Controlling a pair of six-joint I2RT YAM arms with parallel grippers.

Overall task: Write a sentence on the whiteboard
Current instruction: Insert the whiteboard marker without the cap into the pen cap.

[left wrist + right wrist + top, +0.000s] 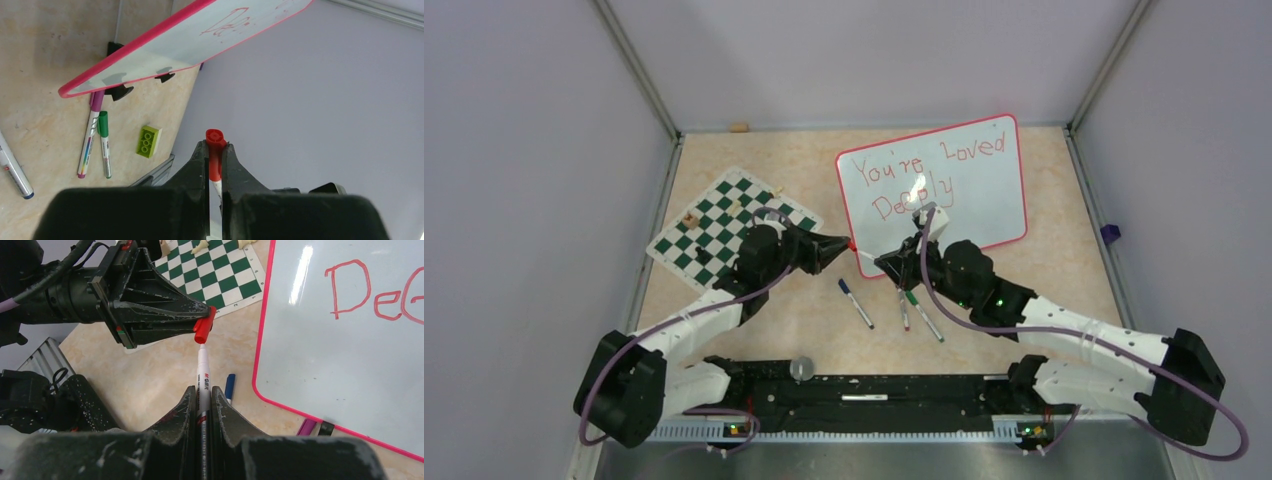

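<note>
The whiteboard [964, 205] stands on black feet at the back right of the table, with "You're Loved Deeply" written on it in red. It also shows in the left wrist view as the whiteboard [165, 47] and in the right wrist view as the whiteboard [345, 360]. My right gripper [202, 390] is shut on a white marker [203, 371]. My left gripper [214, 146] is shut on its red cap [215, 150]. The two grippers meet tip to tip in front of the board's lower left corner, left gripper [844, 243] and right gripper [886, 264]. The marker's front end sits at the mouth of the red cap [204, 324].
A green-and-white chess mat [724, 225] with a few pieces lies at the left. On the table below the board lie a blue-capped marker [856, 303], a green marker [104, 145] and a purple marker [90, 135]. A lime brick [149, 141] lies near the right rail.
</note>
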